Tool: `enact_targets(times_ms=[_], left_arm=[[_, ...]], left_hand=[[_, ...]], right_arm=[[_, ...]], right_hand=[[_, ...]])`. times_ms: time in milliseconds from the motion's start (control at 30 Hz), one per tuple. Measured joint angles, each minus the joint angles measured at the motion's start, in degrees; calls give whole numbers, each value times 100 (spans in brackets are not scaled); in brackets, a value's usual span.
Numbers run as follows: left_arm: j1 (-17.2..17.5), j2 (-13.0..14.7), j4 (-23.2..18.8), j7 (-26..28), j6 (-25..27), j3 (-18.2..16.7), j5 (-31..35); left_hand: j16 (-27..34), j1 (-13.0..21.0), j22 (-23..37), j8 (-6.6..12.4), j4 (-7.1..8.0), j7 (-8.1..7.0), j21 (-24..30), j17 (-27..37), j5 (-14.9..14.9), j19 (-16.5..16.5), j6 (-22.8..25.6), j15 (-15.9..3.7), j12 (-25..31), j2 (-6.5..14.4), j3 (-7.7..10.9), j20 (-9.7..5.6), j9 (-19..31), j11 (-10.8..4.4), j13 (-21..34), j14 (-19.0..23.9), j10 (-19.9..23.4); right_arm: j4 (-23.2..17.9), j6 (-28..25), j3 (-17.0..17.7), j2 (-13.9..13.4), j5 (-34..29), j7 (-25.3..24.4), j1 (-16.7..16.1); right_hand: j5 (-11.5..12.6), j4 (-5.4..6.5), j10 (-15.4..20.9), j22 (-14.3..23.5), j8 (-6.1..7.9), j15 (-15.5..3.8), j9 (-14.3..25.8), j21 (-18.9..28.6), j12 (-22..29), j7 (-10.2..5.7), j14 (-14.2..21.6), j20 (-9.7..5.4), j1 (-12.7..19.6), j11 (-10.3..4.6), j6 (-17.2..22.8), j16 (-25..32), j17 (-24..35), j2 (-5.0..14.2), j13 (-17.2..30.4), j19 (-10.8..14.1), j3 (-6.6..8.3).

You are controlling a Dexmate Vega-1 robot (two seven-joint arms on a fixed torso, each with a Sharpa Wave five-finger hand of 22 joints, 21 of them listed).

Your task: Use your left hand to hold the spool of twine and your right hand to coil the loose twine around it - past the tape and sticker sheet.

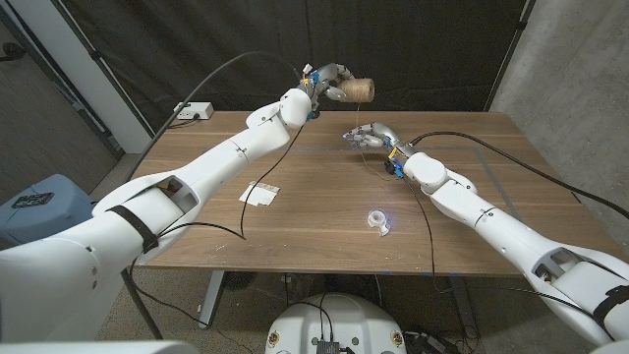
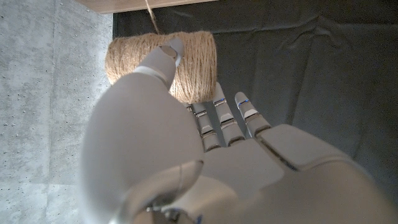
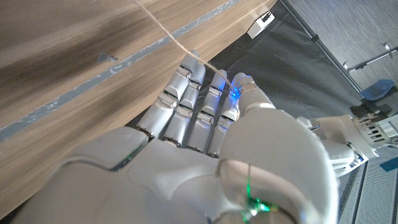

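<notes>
No brand, label or writing can be read on anything here.

The left hand [image 1: 329, 81] is raised beyond the far edge of the table [image 1: 511, 206], at about 12 o'clock in the head view, and holds the spool [image 1: 362, 90] against the dark curtain [image 1: 423, 49]. In the left wrist view the thumb lies across the spool's [image 2: 161, 65] wound side and the fingers [image 2: 221, 115] reach up to it from the other side.

The right hand [image 1: 369, 135] hovers over the far part of the table, at about 5 o'clock from the spool and near it. A strand of twine [image 1: 351, 116] hangs from the spool down to this hand. In the right wrist view the twine [image 3: 168, 31] runs across the wood to the fingertips [image 3: 193, 65] of the hand [image 3: 205, 134]; I cannot tell whether it is pinched or only draped there.

The tape [image 1: 378, 219] lies near the table's near edge, at 6 o'clock from the right hand and well apart from it. The sticker sheet [image 1: 259, 193] lies at 9 o'clock from the tape, under the left forearm. A white box [image 1: 194, 111] sits at the far left corner. Bare wood lies between tape, sheet and far edge.
</notes>
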Motion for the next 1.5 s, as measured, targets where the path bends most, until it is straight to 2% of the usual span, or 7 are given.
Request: enact_targets(times_ms=[533, 1500], left_arm=[[0, 26, 37, -40, -218, 10, -12], [-5, 0, 42, -155, -181, 46, 7]], left_hand=[[0, 0, 0, 1, 0, 0, 0, 0, 24, 0, 0, 9, 18, 0, 0, 0, 0, 10, 0, -10, -10], [-23, 0, -1, 1, 17, 0, 45, 0, 84, 1, 0, 9, -10, 0, -17, -1, 0, 20, 0, -11, -20]], right_arm=[[-432, -133, 48, -180, 46, 94, -100], [-1785, -966, 207, -811, 111, 485, -229]], right_hand=[[-2, 23, 3, -1, -33, -10, 0, 0, 0, 0, 50, 0, -16, 3, -1, -44, 1, 16, 1, 0, -24], [-2, 46, 55, -1, -68, -41, 1, 0, -54, 31, 164, -11, -44, 56, 30, -66, 8, 44, 2, 51, -47]])
